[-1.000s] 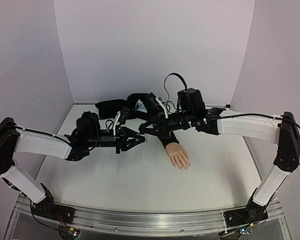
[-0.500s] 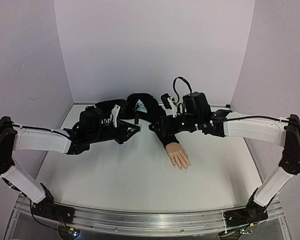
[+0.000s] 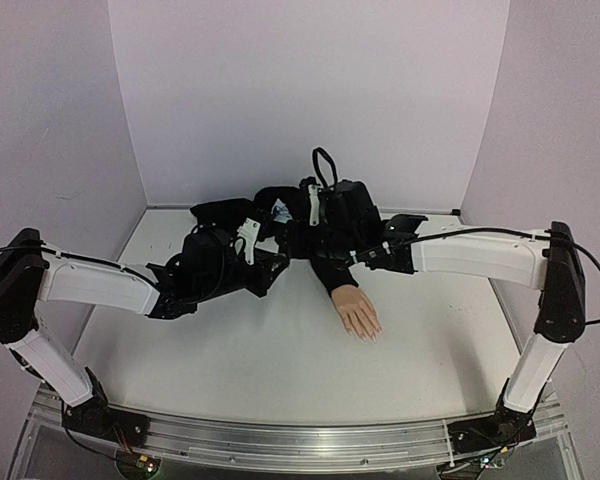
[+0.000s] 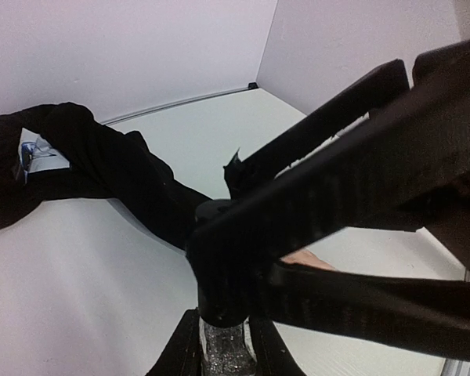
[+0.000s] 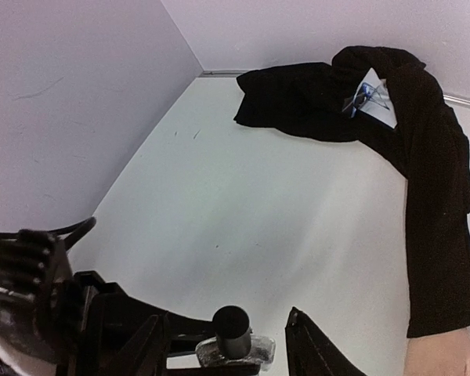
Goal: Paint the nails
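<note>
A small clear glittery bottle (image 4: 223, 345) with a black cap (image 4: 219, 294) stands upright between my left gripper's (image 4: 224, 354) fingers, which are shut on its body. My right gripper (image 5: 223, 321) is open, its fingers straddling the cap (image 5: 233, 329) with a gap on each side. In the top view the left gripper (image 3: 268, 264) and right gripper (image 3: 296, 240) meet just left of the black sleeve (image 3: 332, 272). The mannequin hand (image 3: 358, 312) lies palm down, its pale nails (image 3: 367, 336) pointing toward the near edge, just in front of the right gripper.
The black sleeve's loose cloth (image 3: 230, 212) lies bunched along the back wall with a white label (image 5: 368, 94) on it. Walls enclose the table on three sides. Cables loop over the right wrist (image 3: 325, 160).
Both grippers have shifted back toward the sleeve with the bottle. The right gripper, shut a second ago, has opened and now stands over the cap.
</note>
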You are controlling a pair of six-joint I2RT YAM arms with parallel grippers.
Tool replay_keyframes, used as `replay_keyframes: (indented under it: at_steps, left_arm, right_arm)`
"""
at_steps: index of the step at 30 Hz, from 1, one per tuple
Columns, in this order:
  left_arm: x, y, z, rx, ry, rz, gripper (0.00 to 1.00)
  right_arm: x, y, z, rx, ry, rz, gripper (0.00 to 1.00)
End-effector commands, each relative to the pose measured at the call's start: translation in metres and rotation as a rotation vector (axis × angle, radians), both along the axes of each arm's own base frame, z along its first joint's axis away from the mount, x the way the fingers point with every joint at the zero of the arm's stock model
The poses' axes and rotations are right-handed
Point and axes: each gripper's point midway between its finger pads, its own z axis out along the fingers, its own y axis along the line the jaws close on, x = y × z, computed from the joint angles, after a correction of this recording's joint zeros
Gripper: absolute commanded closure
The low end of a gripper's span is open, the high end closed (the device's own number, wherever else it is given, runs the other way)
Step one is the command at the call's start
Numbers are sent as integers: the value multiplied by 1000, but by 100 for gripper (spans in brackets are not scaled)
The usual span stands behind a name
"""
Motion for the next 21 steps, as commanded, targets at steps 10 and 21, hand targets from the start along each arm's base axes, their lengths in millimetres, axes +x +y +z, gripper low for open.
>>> replay_keyframes:
  at_steps: [10,21]
  left_arm:
    - [-3,-4,39,-95,-86,-27,100]
    - [-115,18,81,-321,-13,-824,100]
  right_arm:
    - [-6,20,5,-38,-33,75,82]
    - [-113,-7,14,45,-149,893,100]
